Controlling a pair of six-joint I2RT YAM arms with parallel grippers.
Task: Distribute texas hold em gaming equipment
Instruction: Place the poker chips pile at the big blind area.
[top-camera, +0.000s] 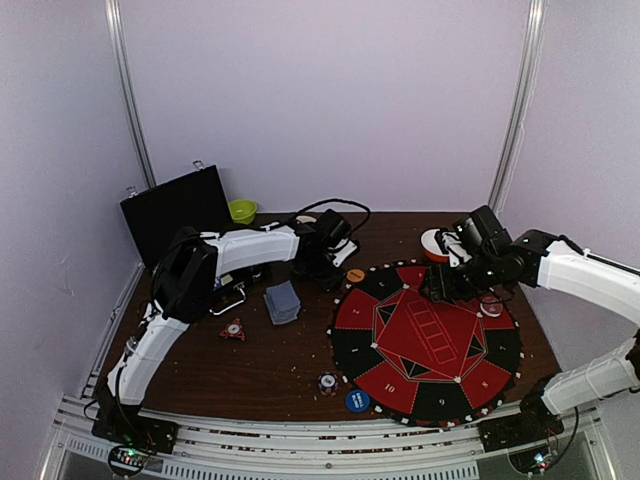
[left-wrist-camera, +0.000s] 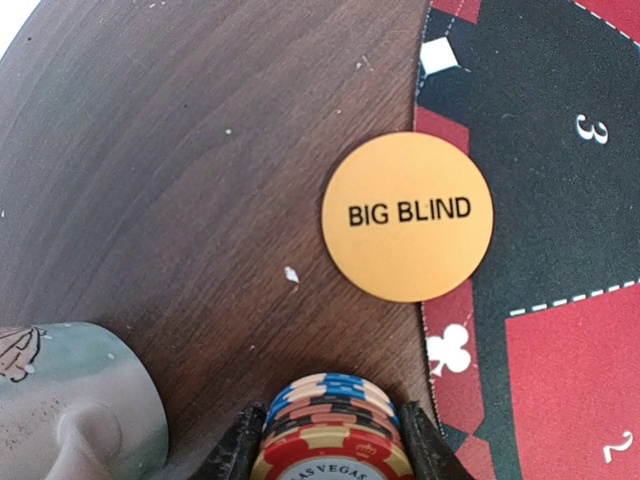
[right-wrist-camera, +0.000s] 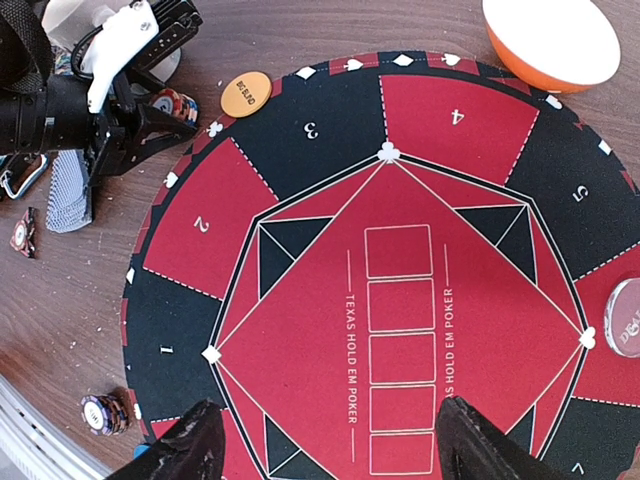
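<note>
My left gripper (left-wrist-camera: 333, 442) is shut on a stack of striped poker chips (left-wrist-camera: 335, 405), red on top, with black and blue ones below. It holds them low over the wooden table, just left of the round red-and-black poker mat (top-camera: 355, 345). The orange BIG BLIND disc (left-wrist-camera: 407, 216) lies flat ahead of them, half on the mat's edge. My right gripper (right-wrist-camera: 325, 440) is open and empty above the middle of the mat (right-wrist-camera: 300, 330). A grey-blue deck of cards (top-camera: 283, 302) lies left of the mat.
Another chip stack (top-camera: 327, 382) and a blue disc (top-camera: 357, 401) lie at the mat's near edge. A clear disc (right-wrist-camera: 625, 318) sits on the mat's right side. A red-rimmed bowl (top-camera: 433, 245), a green bowl (top-camera: 242, 210), a patterned mug (left-wrist-camera: 70, 400) and a black case (top-camera: 175, 212) stand behind.
</note>
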